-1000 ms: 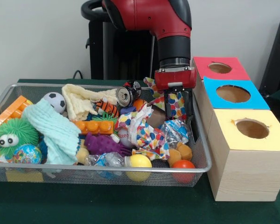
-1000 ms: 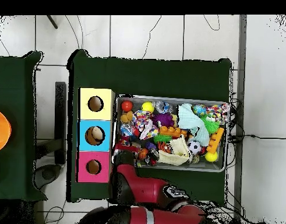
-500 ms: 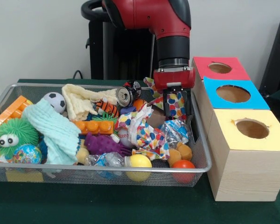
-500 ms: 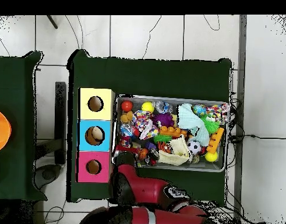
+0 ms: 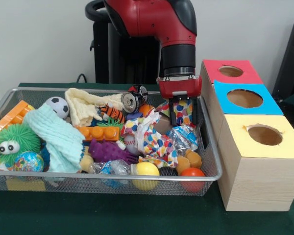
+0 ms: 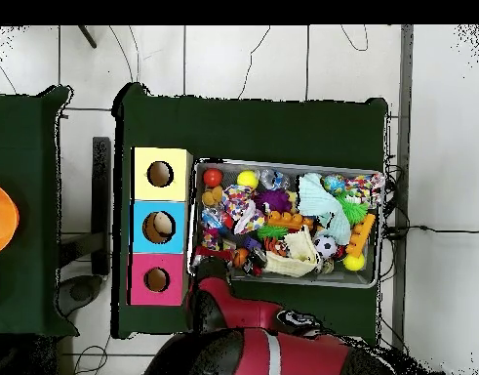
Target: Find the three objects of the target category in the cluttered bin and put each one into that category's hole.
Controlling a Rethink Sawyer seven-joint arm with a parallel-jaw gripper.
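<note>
Front view shows you the gripper point(image 5: 184, 115) hanging with its fingers parted and empty, just above the polka-dot cloth point(image 5: 149, 138) at the wire bin's point(image 5: 211, 172) box-side end. If cloth is your category, judge it light, limp and prone to snagging neighbours. Pinch a raised fold near its middle, not an edge trapped under the crinkly wrapper point(image 5: 182, 138).

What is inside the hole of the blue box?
In the overhead view, the blue box shows something pale tan inside its hole; what it is cannot be told. From the front, only the dark brownish opening shows.
</note>
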